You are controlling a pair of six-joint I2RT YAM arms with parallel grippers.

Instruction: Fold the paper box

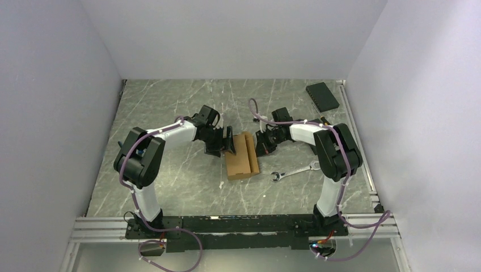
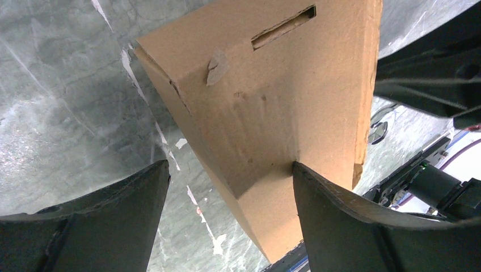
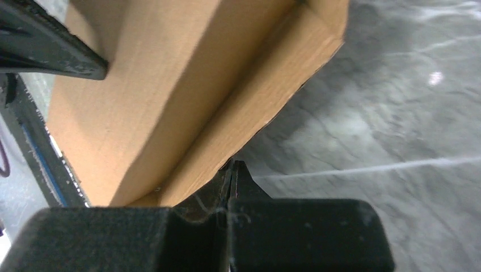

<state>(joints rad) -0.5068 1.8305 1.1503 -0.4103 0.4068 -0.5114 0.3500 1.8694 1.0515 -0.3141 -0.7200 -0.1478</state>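
Observation:
The paper box (image 1: 241,156) is plain brown cardboard, partly folded, lying mid-table between both arms. My left gripper (image 1: 227,143) is at its left side. In the left wrist view the left gripper (image 2: 230,170) is open; a corner of the box (image 2: 266,102) sits between the fingers, and the right finger (image 2: 340,221) touches its face. My right gripper (image 1: 264,143) is at the box's right side. In the right wrist view the right gripper (image 3: 232,165) is shut, its tips against the lower edge of a box flap (image 3: 255,96). The left finger (image 3: 51,51) shows beyond the box.
A silver wrench (image 1: 294,171) lies on the table just right of the box. A black flat pad (image 1: 322,95) lies at the back right. A metal rail (image 1: 363,164) runs along the right edge, and white walls enclose the table.

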